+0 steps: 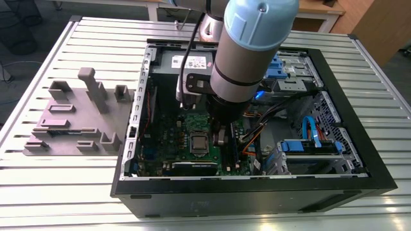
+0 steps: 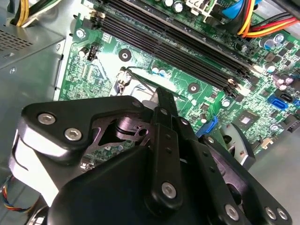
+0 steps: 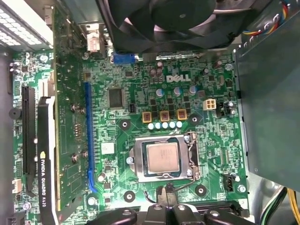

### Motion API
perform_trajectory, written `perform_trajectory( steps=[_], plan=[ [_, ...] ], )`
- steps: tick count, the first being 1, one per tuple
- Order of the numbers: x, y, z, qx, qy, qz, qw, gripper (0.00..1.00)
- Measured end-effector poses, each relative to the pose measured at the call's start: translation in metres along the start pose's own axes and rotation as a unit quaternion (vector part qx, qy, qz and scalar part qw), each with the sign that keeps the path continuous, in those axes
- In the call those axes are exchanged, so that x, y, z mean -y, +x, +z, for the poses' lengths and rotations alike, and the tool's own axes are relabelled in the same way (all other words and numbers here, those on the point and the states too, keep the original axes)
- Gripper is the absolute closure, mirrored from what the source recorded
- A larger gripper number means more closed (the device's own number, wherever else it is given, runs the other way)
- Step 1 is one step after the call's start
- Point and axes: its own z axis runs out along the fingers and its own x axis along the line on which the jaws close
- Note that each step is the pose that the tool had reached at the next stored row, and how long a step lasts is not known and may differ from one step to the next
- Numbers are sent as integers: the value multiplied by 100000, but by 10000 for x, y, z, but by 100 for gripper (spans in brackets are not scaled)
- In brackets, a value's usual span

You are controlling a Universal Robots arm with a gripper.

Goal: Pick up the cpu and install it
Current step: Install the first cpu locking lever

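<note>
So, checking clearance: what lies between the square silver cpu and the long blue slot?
First wrist view: green board with small components between cpu and blue slot.

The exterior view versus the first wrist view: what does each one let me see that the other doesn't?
The exterior view alone takes in the whole computer case, the grey tray beside it on the slatted table, and the arm reaching in. The first wrist view alone gives the fan and graphics card close up. Both show the green motherboard with the cpu lying in its socket.
</note>
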Motion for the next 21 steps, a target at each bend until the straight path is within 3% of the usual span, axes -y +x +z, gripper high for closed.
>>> perform_trajectory(
  steps=[6, 9, 19, 21],
  plan=[
    [2, 2, 11, -561, 307, -456, 99997, 90],
    [3, 3, 24, -578, 504, -1001, 99992, 90],
    [7, 22, 74, -791, 422, -4538, 99893, 90],
    [8, 30, 89, -966, 405, -5239, 99857, 90]
  ],
)
